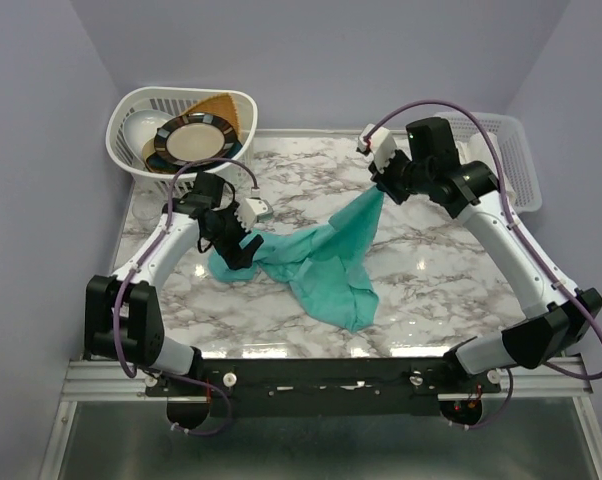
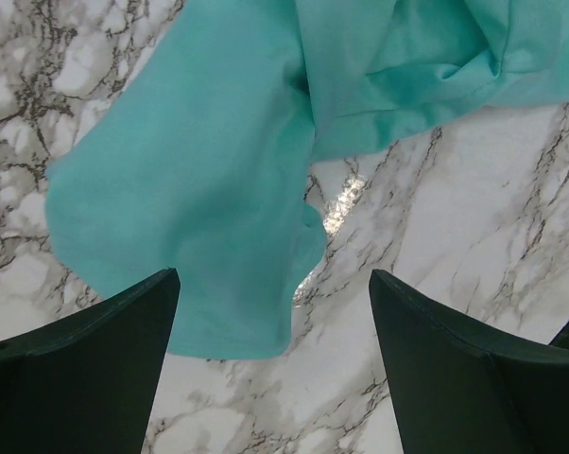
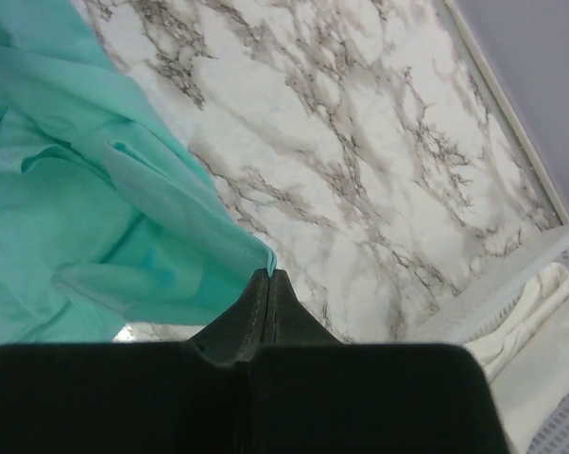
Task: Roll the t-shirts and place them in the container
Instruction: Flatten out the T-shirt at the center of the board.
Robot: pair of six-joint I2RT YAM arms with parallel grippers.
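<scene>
A teal-green t-shirt [image 1: 326, 265] lies crumpled on the marble table, one corner pulled up toward the back right. My right gripper [image 1: 379, 193] is shut on that raised corner; in the right wrist view the fabric [image 3: 124, 227] hangs from the closed fingertips [image 3: 268, 276]. My left gripper [image 1: 238, 250] is open over the shirt's left edge. In the left wrist view its two dark fingers [image 2: 95, 359] stand wide apart with a flap of the shirt [image 2: 181, 218] and bare table between them, nothing gripped.
A white basket [image 1: 141, 125] with a dark-rimmed plate [image 1: 193, 142] and other dishes stands at the back left. A white mesh basket [image 1: 516, 160] with white cloth [image 3: 525, 312] stands at the back right.
</scene>
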